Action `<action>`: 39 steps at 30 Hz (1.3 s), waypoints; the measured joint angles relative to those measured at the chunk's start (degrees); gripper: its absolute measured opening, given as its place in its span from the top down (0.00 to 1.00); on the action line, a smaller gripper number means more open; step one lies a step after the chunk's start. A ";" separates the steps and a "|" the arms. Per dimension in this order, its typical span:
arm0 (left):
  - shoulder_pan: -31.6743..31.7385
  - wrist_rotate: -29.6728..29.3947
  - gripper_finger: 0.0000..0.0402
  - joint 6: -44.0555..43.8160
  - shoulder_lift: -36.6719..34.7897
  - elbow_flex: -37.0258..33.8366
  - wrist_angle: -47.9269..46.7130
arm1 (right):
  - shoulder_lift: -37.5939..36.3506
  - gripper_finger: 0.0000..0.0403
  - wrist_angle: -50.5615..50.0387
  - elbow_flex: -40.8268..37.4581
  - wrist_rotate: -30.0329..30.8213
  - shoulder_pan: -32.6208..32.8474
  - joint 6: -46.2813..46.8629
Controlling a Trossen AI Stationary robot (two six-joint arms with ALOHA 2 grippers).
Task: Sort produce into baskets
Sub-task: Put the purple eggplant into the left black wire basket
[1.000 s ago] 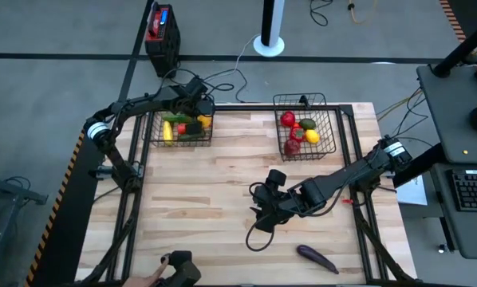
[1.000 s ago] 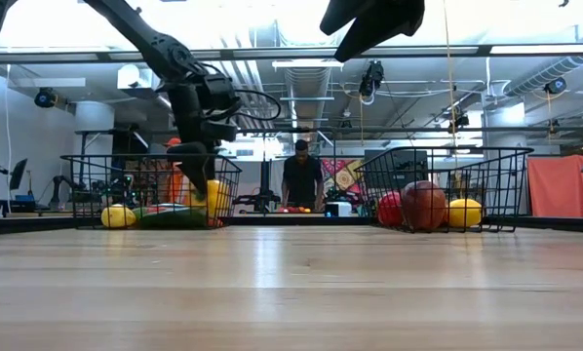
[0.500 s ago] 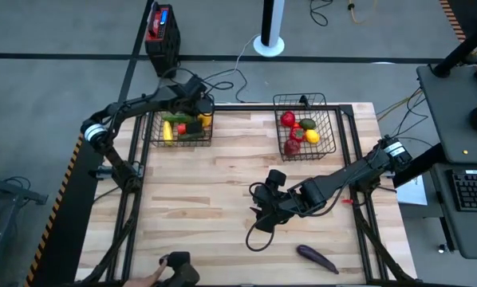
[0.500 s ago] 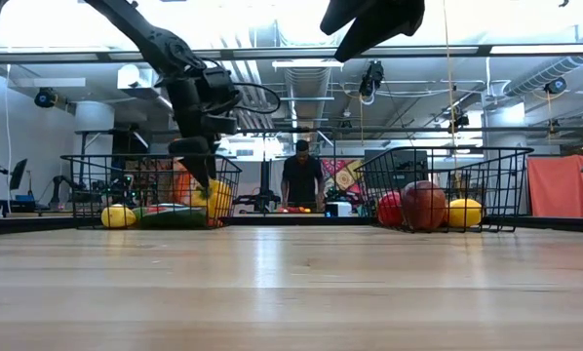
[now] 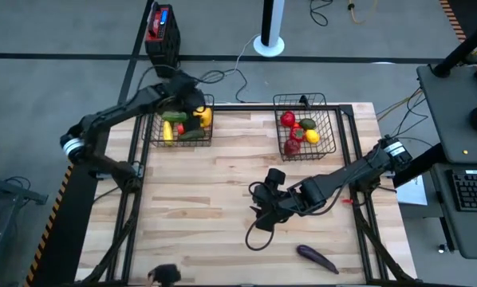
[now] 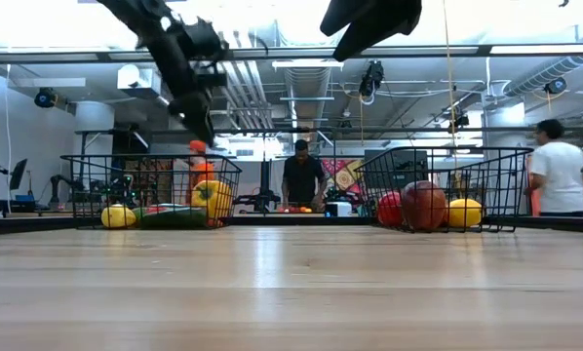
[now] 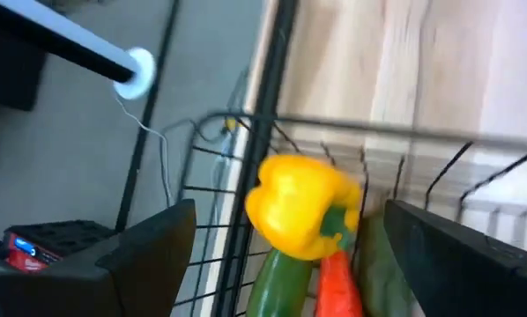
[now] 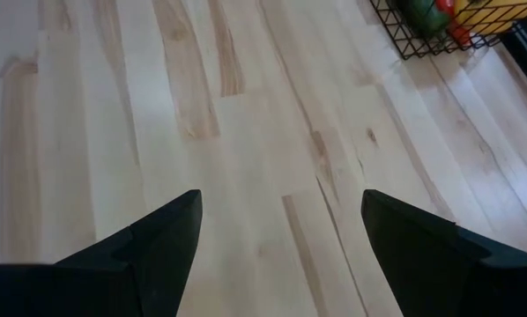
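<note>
Yellow pepper [image 7: 300, 205] in basket [image 7: 246, 158], beneath open left gripper [image 7: 281, 255] jaws

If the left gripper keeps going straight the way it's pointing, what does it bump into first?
Probably the yellow pepper. The left gripper, open, hangs above the left basket, and the pepper sits right between its fingers in the wrist view. Depth is hard to judge.

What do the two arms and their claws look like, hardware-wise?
Both arms are dark, slim and jointed, each with a silvery ring at one joint. Black cables loop around the left claw and the right claw. Each claw has two broad, dark, tapering fingers.
</note>
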 joint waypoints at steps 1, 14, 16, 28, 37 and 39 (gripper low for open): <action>-0.44 0.33 0.14 -2.17 -1.64 0.00 0.00 | 0.00 0.25 0.02 -0.01 0.00 -0.19 -0.17; -21.01 -2.17 0.14 -23.30 -21.54 -10.12 6.71 | 0.00 0.25 0.51 0.01 0.02 -0.17 -0.56; -26.19 -5.18 0.14 -27.10 -24.18 -13.37 8.60 | 0.00 0.25 0.73 0.01 0.03 -0.01 -0.54; -62.19 -30.29 0.14 -46.57 -31.00 -35.29 31.17 | 0.00 0.25 1.54 0.01 0.01 0.15 0.01; -77.86 -38.13 0.14 -47.70 -27.86 -39.42 43.21 | 0.00 0.25 1.61 0.01 -0.02 0.13 -0.01; -78.87 -38.15 0.14 -47.76 -27.12 -39.10 43.04 | 0.00 0.25 1.59 0.01 -0.04 0.13 0.34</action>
